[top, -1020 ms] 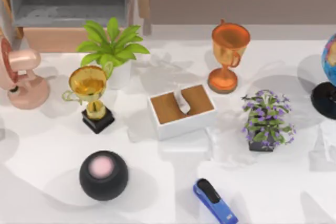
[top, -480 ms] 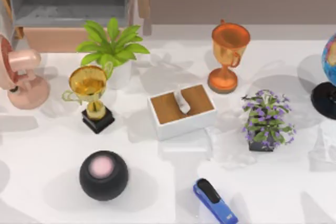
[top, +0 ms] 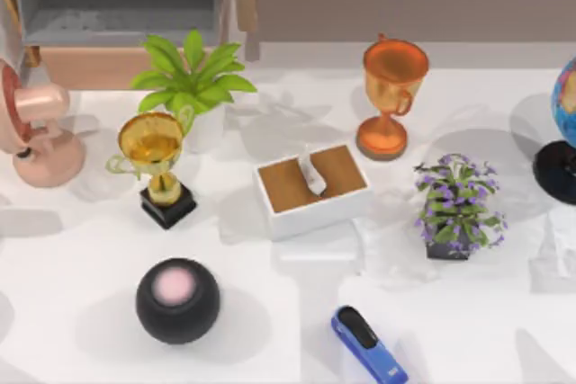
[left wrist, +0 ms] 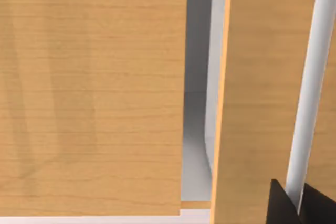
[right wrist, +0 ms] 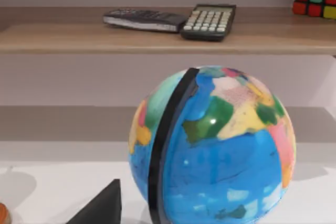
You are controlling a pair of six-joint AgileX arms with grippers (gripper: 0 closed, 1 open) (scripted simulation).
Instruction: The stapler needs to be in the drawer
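Note:
The blue stapler [top: 367,343] with its black top arm lies slanted on the white table near the front edge, right of the middle. The drawer [top: 90,67] stands at the back left, its grey inside facing up and its tan front toward the table. A dark part of my left gripper [left wrist: 302,208] sits close to tan wooden panels [left wrist: 94,93] in the left wrist view. A dark part of my right gripper [right wrist: 102,208] is low beside the globe [right wrist: 210,145] in the right wrist view. Nothing touches the stapler.
A black ball [top: 177,300] sits left of the stapler and a white tissue box [top: 312,189] behind it. Between the stapler and the drawer stand a gold trophy [top: 155,164] and a green plant [top: 191,78]. Also here: an orange trophy [top: 391,96], a purple plant [top: 457,206], a pink fan [top: 36,128].
No object on the table has moved. Only the shadows along the table's left edge have shifted.

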